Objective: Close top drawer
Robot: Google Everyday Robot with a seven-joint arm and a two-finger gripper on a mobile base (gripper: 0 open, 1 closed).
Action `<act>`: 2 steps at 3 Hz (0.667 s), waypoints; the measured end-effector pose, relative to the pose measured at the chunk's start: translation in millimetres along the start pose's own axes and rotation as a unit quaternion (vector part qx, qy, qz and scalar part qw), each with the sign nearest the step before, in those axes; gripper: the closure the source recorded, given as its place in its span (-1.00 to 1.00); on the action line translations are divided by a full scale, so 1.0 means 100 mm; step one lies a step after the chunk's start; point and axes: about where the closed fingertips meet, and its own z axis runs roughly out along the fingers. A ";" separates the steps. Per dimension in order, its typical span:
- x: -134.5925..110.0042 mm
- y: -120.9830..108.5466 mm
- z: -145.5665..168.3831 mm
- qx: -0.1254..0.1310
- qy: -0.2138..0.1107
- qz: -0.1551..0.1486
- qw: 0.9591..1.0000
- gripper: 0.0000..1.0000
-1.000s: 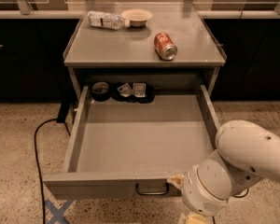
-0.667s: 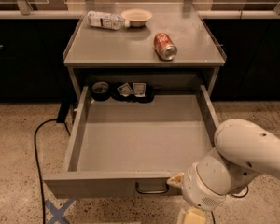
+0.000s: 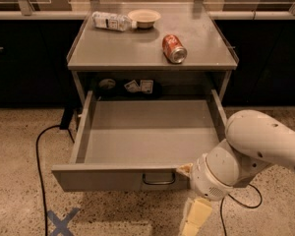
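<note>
You have the wide, shallow grey metal top drawer (image 3: 101,179) open; your pincer (image 3: 192,221) sits below its front's right end, and I cannot tell its state.

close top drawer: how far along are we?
Done: the top drawer is pushed in a little; it is still mostly open. In hand: the gripper sits low by the front panel's right end, right of the handle; contact can't be told. Left: the rest of the push in.

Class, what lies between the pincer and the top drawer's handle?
The lower right part of the drawer's front panel, with floor just below it, in the camera view; the pincer hangs below and right of the handle on the top drawer.
</note>
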 end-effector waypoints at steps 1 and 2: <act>0.00 0.00 0.00 0.000 0.000 0.000 1.000 -1.00; 0.08 0.03 0.08 -0.008 0.000 0.009 1.000 -1.00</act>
